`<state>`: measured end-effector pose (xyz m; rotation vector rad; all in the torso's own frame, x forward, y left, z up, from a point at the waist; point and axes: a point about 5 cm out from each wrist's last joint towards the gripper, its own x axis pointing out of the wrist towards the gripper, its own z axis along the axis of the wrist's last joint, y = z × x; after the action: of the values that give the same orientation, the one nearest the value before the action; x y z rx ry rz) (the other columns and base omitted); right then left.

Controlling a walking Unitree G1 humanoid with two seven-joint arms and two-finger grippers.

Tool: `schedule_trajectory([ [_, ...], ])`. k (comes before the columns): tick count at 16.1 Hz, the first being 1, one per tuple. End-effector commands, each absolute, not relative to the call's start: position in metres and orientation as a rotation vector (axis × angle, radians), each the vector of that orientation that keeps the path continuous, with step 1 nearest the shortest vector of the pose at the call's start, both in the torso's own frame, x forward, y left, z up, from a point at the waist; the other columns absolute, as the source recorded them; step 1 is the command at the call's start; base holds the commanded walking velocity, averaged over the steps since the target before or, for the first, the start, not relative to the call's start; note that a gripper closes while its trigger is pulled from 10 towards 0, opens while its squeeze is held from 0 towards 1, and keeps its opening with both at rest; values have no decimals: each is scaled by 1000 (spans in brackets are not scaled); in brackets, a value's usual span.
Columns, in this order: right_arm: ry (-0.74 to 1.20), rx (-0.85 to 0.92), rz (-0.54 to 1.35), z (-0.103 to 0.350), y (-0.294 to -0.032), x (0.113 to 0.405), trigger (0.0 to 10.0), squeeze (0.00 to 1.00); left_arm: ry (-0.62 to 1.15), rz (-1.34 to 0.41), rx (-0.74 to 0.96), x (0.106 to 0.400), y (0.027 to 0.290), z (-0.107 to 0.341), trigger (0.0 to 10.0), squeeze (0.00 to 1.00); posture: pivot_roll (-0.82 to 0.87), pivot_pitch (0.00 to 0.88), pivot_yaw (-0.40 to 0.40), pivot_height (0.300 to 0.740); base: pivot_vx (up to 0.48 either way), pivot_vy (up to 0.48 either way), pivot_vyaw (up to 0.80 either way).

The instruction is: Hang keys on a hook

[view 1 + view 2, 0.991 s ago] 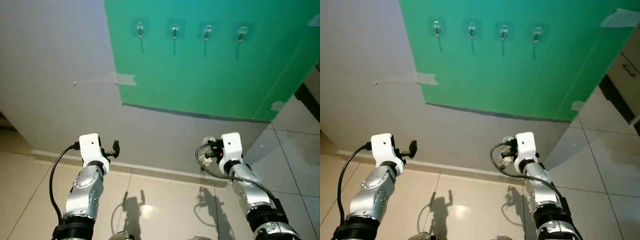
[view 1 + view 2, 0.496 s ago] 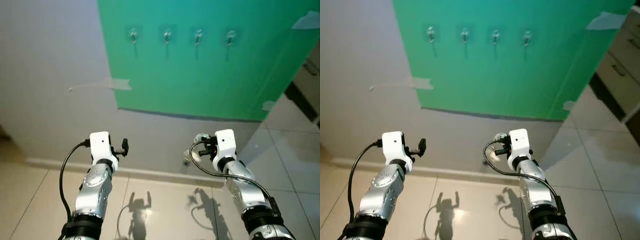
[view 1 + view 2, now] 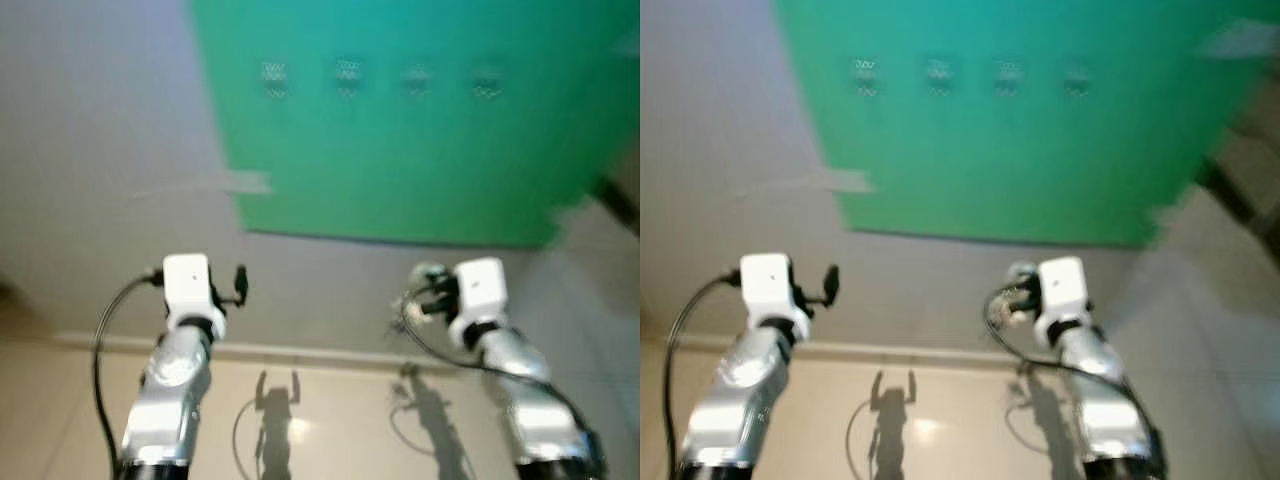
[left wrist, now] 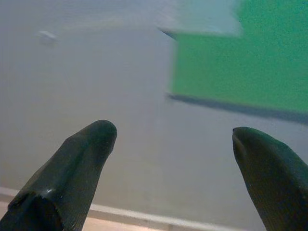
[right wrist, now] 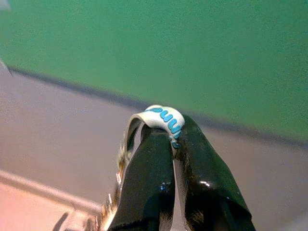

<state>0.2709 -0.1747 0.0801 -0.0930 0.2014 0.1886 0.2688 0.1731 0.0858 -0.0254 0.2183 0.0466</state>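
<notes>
Right gripper (image 5: 168, 137) clamped on keys (image 5: 161, 117), white-and-blue loop arching over the fingertips, rest trailing down beside them, left gripper (image 4: 173, 139) spread wide, blurred hooks (image 3: 347, 75) high on green panel (image 3: 420, 150)

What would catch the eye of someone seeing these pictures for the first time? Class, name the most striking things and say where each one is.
The big green panel on the grey wall stands out first, with a blurred row of four hooks near its top. Lower down, the right gripper is shut on a white and blue key strap, while the left gripper hangs open, holding nothing, facing the wall.
</notes>
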Motion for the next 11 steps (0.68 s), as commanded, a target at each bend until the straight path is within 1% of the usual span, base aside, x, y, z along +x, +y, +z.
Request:
schedule_trajectory([
  [1, 188, -80, 165, 92, -178, 269, 0, 0, 218, 25, -19, 268, 167, 91, 10000, 0, -120, 0, 52, 740, 334, 345, 0],
  [2, 186, -82, 164, 95, -178, 268, 0, 0, 223, 20, -16, 268, 167, 91, 10000, 0, -121, 0, 56, 740, 330, 349, 0],
  [5, 221, -88, 161, 101, -174, 261, 0, 0, 270, -36, 24, 271, 156, 97, 10000, 0, -134, 0, 71, 740, 0, 0, 0],
  [8, 240, -83, 173, 99, -167, 257, 0, 0, 243, -66, 55, 279, 148, 105, 10000, 0, -150, 0, 85, 740, 0, 0, 0],
  [9, 245, -83, 176, 99, -164, 256, 0, 0, 244, -60, 45, 280, 149, 106, 10000, 0, -157, 0, 91, 740, 0, -450, 0],
  [11, 256, -80, 184, 99, -160, 256, 0, 0, 258, -67, 64, 283, 149, 105, 10000, 0, -161, 0, 97, 740, 343, -326, 0],
])
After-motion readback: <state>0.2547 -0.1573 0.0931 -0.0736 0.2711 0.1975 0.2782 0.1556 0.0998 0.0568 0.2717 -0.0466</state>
